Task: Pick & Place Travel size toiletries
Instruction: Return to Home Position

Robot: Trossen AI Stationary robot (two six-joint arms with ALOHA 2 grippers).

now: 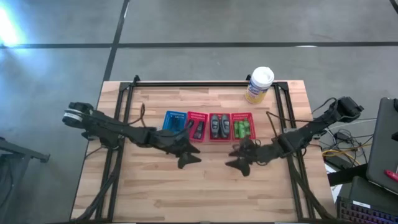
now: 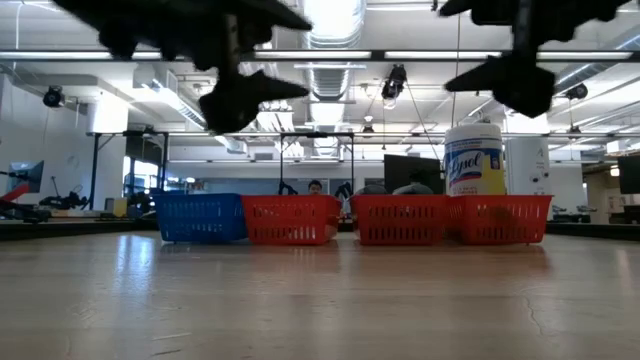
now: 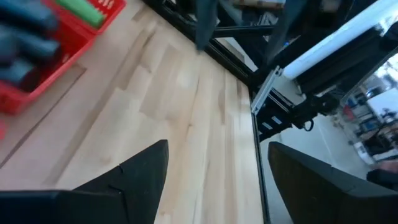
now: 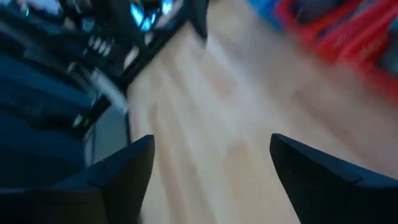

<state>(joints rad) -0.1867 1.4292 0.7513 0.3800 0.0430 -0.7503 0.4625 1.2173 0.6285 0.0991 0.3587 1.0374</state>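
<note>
**All released, nothing carried**

Your left tool [image 1: 189, 157] and right tool [image 1: 239, 160] hang above the table [image 1: 155, 193], fingers spread and empty, near the basket row. Green bottles [image 1: 241, 129] lie in the rightmost red basket [image 1: 242, 116], and grey pieces [image 1: 217, 126] lie in its neighbour. The canister [image 2: 473, 160] reads "Lysol".

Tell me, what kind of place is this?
Probably a robotics lab in a big workshop hall: bare ducts and strip lights overhead, a concrete floor, and the left gripper and right gripper hanging open over a wooden table.
</note>
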